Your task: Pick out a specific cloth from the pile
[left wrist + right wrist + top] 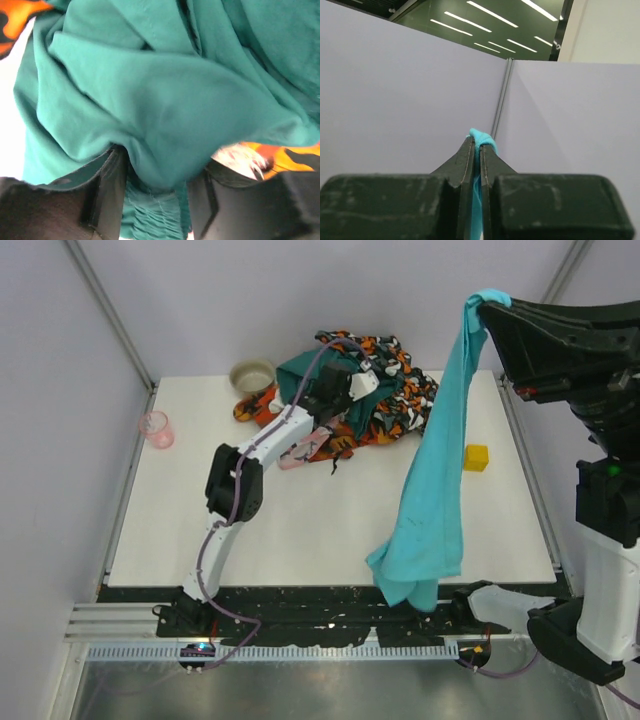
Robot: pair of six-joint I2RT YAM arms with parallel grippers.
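While the right gripper [476, 146] clamps its top corner, the cloth [435, 480] hangs lengthwise below those jaws; the left gripper [157, 170], jaws parted, straddles teal fabric [165, 100] in the pile [398, 405].

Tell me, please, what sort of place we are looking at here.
Probably an indoor robot test cell: a white table walled by plain grey panels, a mounting rail at its near edge, ceiling strip lights beyond.
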